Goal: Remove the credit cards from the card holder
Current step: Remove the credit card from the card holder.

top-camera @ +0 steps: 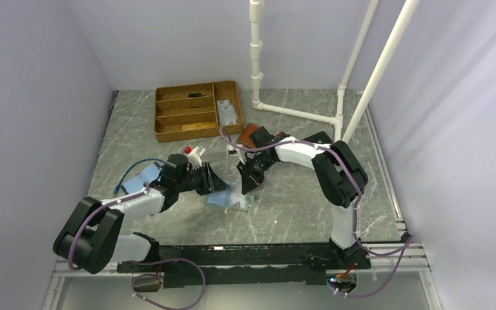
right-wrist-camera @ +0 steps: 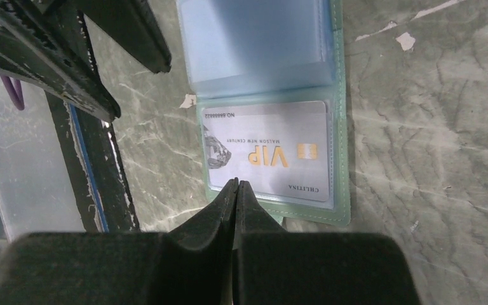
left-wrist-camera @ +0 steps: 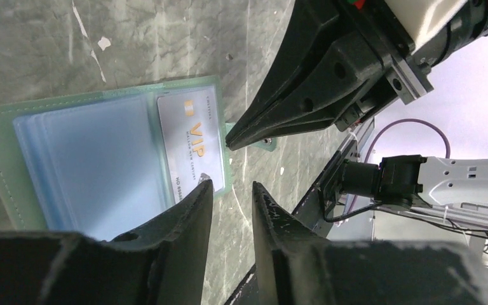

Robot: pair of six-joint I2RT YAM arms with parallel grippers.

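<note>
Card holder: the card holder (top-camera: 221, 197) lies opened flat on the table (top-camera: 297, 206), about midway between the left and right edges and closer to the near edge.
Credit card: a whitish-grey credit card (right-wrist-camera: 267, 152) printed "VIP" in gold sits inside a clear sleeve on one half of the holder. The other half shows only bluish sleeves.
Left claw: the left claw (left-wrist-camera: 232, 185) is released. A narrow gap of bare table shows between its tips, and one finger overlaps the holder's corner by the card.
Right claw: the right claw (right-wrist-camera: 236, 183) is clenched, its tips pressed together at the holder's greenish rim beside the card. Whether it pinches the sleeve cannot be told.
Top view only: both arms meet over the holder. A wooden tray (top-camera: 197, 111) stands near the far edge, a brown wallet (top-camera: 248, 134) lies beside it, and a flat blue piece (top-camera: 143, 174) with a cable lies leftward.
Wrist views only: the card's print, the stitched rim and the finger gaps. The overhead view blurs all of these.
</note>
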